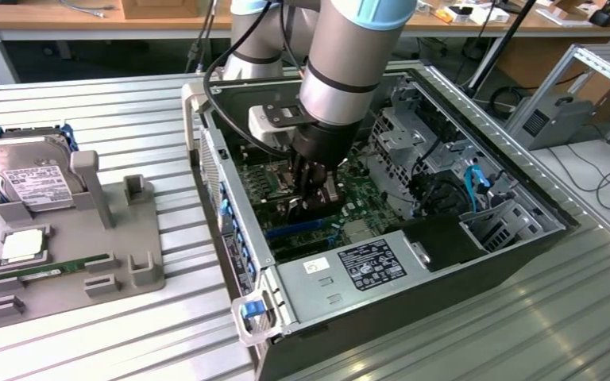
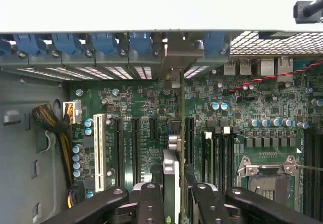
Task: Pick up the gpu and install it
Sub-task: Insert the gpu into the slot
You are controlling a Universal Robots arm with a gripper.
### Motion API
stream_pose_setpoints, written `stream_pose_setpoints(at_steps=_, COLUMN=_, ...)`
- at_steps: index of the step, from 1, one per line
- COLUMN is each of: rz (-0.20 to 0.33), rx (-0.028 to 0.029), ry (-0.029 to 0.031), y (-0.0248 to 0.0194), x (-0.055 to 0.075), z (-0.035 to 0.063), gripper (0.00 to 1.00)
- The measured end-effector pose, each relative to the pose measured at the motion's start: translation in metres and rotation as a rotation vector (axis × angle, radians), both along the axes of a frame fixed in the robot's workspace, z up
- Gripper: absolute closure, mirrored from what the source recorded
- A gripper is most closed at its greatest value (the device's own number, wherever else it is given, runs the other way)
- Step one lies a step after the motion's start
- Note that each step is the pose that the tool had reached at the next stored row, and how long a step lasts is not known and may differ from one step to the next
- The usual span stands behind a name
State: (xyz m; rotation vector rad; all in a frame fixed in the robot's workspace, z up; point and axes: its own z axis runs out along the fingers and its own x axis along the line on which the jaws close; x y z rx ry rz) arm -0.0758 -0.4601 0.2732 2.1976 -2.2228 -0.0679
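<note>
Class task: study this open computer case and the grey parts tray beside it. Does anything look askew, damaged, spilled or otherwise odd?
Nothing stands out. The gripper holds the gpu edge-on, upright over the motherboard slots. The hard drive leans in its holder as intended.

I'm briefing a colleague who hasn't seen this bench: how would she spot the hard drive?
Start at the open computer case, then look to the exterior view's left for the grey parts holder on the slatted table. The hard drive stands propped at its far end. It is a boxy silver block with a white label, unlike the thin green memory stick lying flat nearer the front.
</note>
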Motion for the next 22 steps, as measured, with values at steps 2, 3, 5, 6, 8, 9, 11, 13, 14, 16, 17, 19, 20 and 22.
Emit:
stream_pose_setpoints(at_steps=2, rz=0.0, rx=0.0, ry=0.0013, y=0.0, x=0.0, z=0.0, gripper=0.73)
stream_pose_setpoints(at_steps=3, rz=0.0, rx=0.0, ry=0.003, y=0.0, x=0.0, z=0.0, gripper=0.73)
stream_pose_setpoints(at_steps=5, rz=0.0, rx=0.0001, ry=0.004, y=0.0, x=0.0, z=0.0, gripper=0.73)
stream_pose_setpoints(at_steps=6, rz=0.0, rx=0.0, ry=0.0041, y=0.0, x=0.0, z=0.0, gripper=0.73)
stream_pose_setpoints(at_steps=8, rz=0.0, rx=0.0001, ry=0.004, y=0.0, x=0.0, z=-0.0001, gripper=0.73)
stream_pose_setpoints(at_steps=9, rz=0.0, rx=0.0, ry=0.0041, y=0.0, x=0.0, z=0.0, gripper=0.73)
stream_pose_setpoints(at_steps=11, rz=0.0, rx=-0.0001, ry=0.0041, y=0.0, x=0.0, z=-0.0002, gripper=0.73)
stream_pose_setpoints(at_steps=13, rz=0.0, rx=0.0, ry=0.0041, y=0.0, x=-0.0001, z=-0.0009, gripper=0.73)
stream_pose_setpoints(at_steps=14, rz=0.0, rx=0.0, ry=0.0041, y=0.0, x=-0.0002, z=-0.0012, gripper=0.73)
stream_pose_setpoints(at_steps=16, rz=0.0, rx=0.0001, ry=0.004, y=0.0, x=-0.0003, z=-0.0019, gripper=0.73)
stream_pose_setpoints(at_steps=17, rz=0.0, rx=0.0002, ry=0.0039, y=0.0, x=-0.0003, z=-0.0025, gripper=0.73)
stream_pose_setpoints(at_steps=19, rz=0.0, rx=0.0001, ry=0.0041, y=0.0, x=-0.0003, z=-0.0038, gripper=0.73)
stream_pose_setpoints(at_steps=20, rz=0.0, rx=0.0001, ry=0.0041, y=0.0, x=-0.0003, z=-0.0042, gripper=0.73)
stream_pose_setpoints(at_steps=22, rz=0.0, rx=0.0, ry=0.0041, y=0.0, x=-0.0003, z=-0.0056, gripper=0.73)
